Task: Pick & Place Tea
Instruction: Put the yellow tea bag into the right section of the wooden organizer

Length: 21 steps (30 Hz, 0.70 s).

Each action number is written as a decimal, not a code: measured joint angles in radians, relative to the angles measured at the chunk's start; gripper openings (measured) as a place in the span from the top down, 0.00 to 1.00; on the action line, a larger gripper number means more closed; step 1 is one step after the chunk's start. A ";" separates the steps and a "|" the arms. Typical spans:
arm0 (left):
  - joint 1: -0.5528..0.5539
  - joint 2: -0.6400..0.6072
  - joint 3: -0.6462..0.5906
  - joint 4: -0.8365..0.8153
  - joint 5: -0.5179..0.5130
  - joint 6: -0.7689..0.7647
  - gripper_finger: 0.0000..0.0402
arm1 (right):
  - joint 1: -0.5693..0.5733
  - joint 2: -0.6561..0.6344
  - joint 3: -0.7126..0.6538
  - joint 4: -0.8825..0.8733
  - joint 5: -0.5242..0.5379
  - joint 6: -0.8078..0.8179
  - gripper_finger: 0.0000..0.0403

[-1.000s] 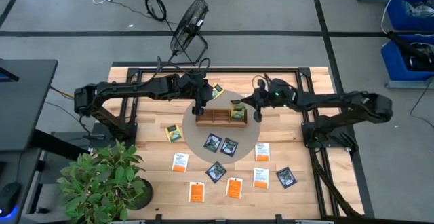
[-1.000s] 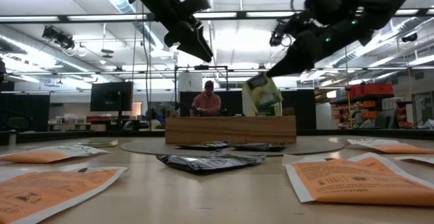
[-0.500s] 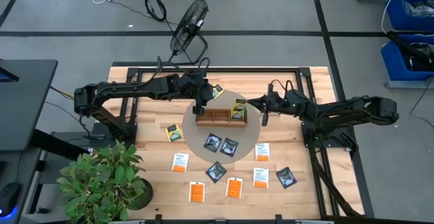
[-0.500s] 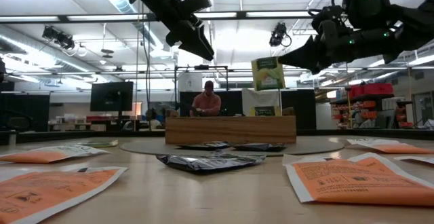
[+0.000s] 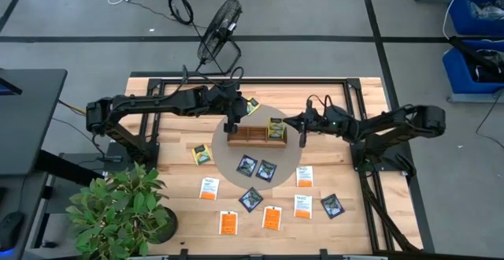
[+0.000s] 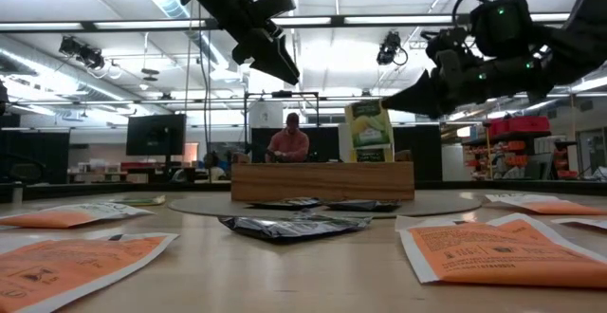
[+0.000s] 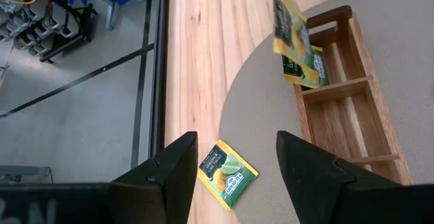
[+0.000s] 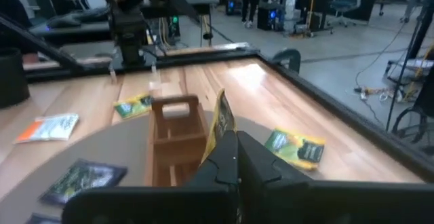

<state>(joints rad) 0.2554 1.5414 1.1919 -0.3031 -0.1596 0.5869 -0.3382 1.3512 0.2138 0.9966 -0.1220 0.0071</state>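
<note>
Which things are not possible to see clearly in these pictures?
- Wooden tray, low view: its front wall hides what lies inside.
- Yellow-green packet standing in the tray: its lower part is hidden behind that wall; its print is too small to read.
- Right hand, right wrist view: its shut fingers cover the tray's near end.

Wooden tray (image 5: pixel 257 135) (three-compartment), potted plant (image 5: pixel 122 205), fan (image 5: pixel 219 29)

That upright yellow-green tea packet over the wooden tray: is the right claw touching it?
Touching. The low view shows the right gripper shut, its fingertips holding the packet upright over the tray.
</note>
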 joint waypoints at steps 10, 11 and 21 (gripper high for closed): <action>0.000 0.000 0.000 0.000 0.000 0.000 0.49 | 0.000 0.085 0.000 0.041 0.002 0.018 1.00; 0.000 0.000 0.000 0.000 0.000 0.000 0.49 | 0.000 0.092 0.000 0.042 0.002 0.023 1.00; 0.000 0.000 0.000 -0.001 0.000 0.000 0.49 | 0.000 0.149 0.000 0.067 0.036 0.030 1.00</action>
<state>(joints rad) 0.2550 1.5414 1.1919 -0.3037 -0.1596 0.5869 -0.3384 1.4998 0.2138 1.0631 -0.0865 0.0370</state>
